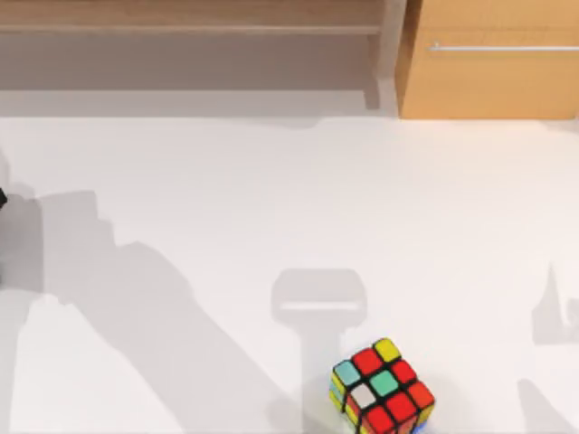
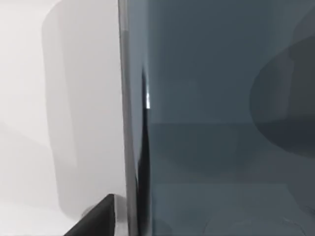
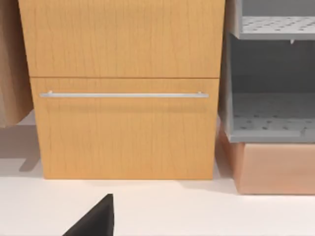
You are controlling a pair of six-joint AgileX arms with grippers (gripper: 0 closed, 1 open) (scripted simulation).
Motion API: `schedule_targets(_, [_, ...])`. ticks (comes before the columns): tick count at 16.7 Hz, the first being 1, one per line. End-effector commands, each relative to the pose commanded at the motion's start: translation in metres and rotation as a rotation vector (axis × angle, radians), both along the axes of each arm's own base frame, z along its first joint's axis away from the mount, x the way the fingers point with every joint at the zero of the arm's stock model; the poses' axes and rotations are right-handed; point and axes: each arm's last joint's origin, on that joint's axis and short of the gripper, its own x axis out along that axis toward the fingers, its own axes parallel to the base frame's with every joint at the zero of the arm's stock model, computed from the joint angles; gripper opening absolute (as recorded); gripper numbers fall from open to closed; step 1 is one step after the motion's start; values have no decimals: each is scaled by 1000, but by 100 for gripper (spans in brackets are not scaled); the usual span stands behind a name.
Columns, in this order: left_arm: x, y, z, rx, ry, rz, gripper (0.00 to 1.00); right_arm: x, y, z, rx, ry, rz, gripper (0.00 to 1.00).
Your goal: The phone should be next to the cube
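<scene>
Puzzle cube [image 1: 383, 387]: sitting on the white table [image 1: 271, 208] at the near edge, right of centre, tilted so one corner is pointing toward the near side; red, green, yellow, white and light-blue stickers are showing.

Phone [image 2: 221, 118]: lying very close under the left wrist camera, its glossy dark grey-black face covering most of that view and its silvery edge [image 2: 124, 98] running straight through it against the white table. Where the phone is lying on the table cannot be told from above.

Left gripper: one dark finger tip [image 2: 96, 219] is showing just beside the phone's edge; whether the fingers are spread or pinching the phone cannot be told. A dark sliver of the left arm [image 1: 3, 199] is showing at the table's far-left edge.

Governing relation, as a judgement: the cube is lying well to the right and nearer than the left arm, so the phone is needing to travel rightward and toward the near edge.

Right gripper: facing the wooden drawer cabinet [image 3: 125, 88] and grey shelving [image 3: 270, 73] at the far right; one dark finger tip [image 3: 98, 219] is visible, finger state cannot be told.
</scene>
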Motion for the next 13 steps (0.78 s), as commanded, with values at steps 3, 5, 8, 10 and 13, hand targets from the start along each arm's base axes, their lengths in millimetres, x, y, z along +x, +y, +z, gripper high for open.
schedule_targets(3, [0,0,0,0,0,0,47,0,0,0,0,0,0,100])
schedule_targets(5, [0,0,0,0,0,0,32,0,0,0,0,0,0,100])
schedule_targets(8, [0,0,0,0,0,0,10,0,0,0,0,0,0,100])
schedule_targets(10, [0,0,0,0,0,0,0,0,0,0,0,0,0,100])
schedule_targets(13, [0,0,0,0,0,0,0,0,0,0,0,0,0,100])
